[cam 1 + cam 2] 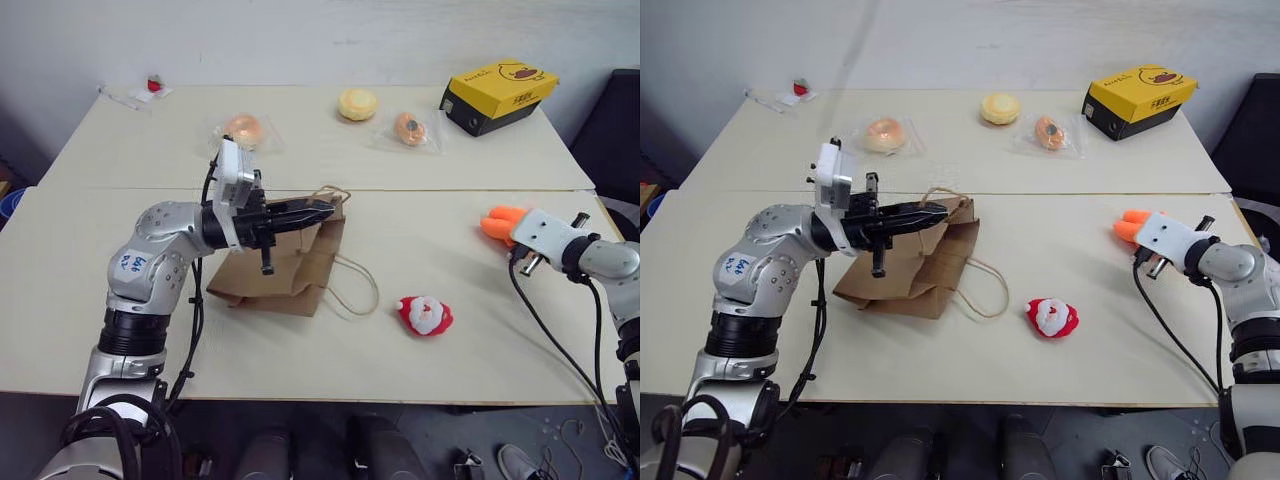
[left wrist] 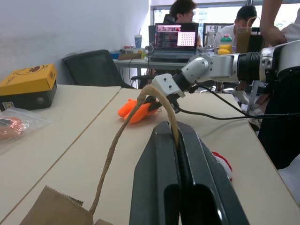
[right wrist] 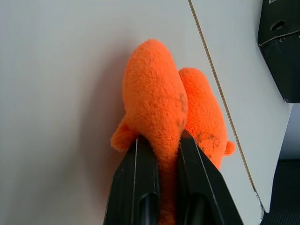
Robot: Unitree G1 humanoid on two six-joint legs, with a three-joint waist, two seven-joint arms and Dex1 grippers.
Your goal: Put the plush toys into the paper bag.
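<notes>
The brown paper bag (image 1: pixel 285 265) lies slumped on the table in front of me, its mouth end lifted. My left gripper (image 1: pixel 325 211) is shut on one of its cord handles (image 2: pixel 154 93) and holds it above the table. Far to the right, by the table's edge, the orange plush toy (image 1: pixel 497 222) is held above the tabletop, and my right gripper (image 3: pixel 161 143) is shut on its body (image 3: pixel 157 108). The red-and-white Santa plush toy (image 1: pixel 425 315) lies loose between the bag and the right arm, near the front edge.
A yellow duck box (image 1: pixel 500 92) stands at the back right. Three pastries, two of them wrapped, lie along the back half of the table. A small red item (image 1: pixel 154 85) sits at the far left corner. People sit at a desk (image 2: pixel 178 56) beyond the table.
</notes>
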